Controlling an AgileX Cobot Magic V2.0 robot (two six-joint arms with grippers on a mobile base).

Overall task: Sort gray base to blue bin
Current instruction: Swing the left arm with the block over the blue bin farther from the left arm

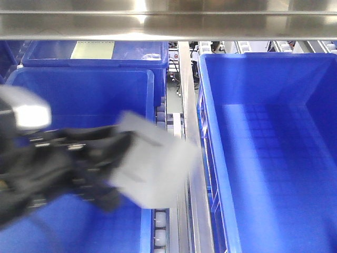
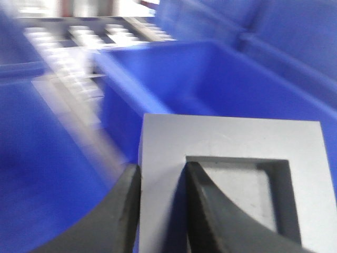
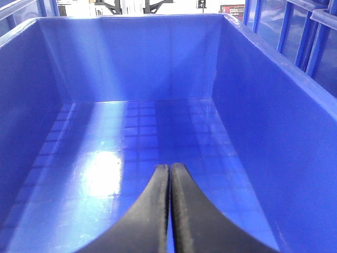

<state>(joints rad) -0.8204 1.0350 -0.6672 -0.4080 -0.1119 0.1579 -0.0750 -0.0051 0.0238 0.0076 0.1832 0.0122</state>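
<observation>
Gray plastic in transit: the gray base (image 1: 158, 168) hangs clear of any floor, above the steel rail (image 1: 185, 95) and roller track (image 1: 160, 232) that separate the left-hand crate (image 1: 79, 89) from the blue bin (image 1: 274, 168). Its leading corner sits about level with the bin's near rim, as far as the blur allows, so the base is not yet over the opening.

Grip: the left gripper (image 2: 162, 179) is pinched narrow on a single wall of the base. One finger lies on the outer face and the other is inside the recessed window. The right gripper (image 3: 169, 168) has its fingers pressed together on nothing and is held at about rim height, facing into a blue bin with a grid floor.

Findings, as judgement:

1. The hold is off-centre on one thin wall, with most of the block overhanging to one side. A sharp stop or swing could make it pivot or slip out.
2. A release at this position would drop the base onto the rail, the rollers or the rim, not into the bin.
3. If the carry height is too low, the lower edge could strike the rim.
4. If the right gripper occupies the target bin, the falling base could hit it. The front view does not show that arm, so this is unconfirmed.
5. The rear crate (image 1: 142, 55), which bears a pale sheet, is the wrong destination.
</observation>
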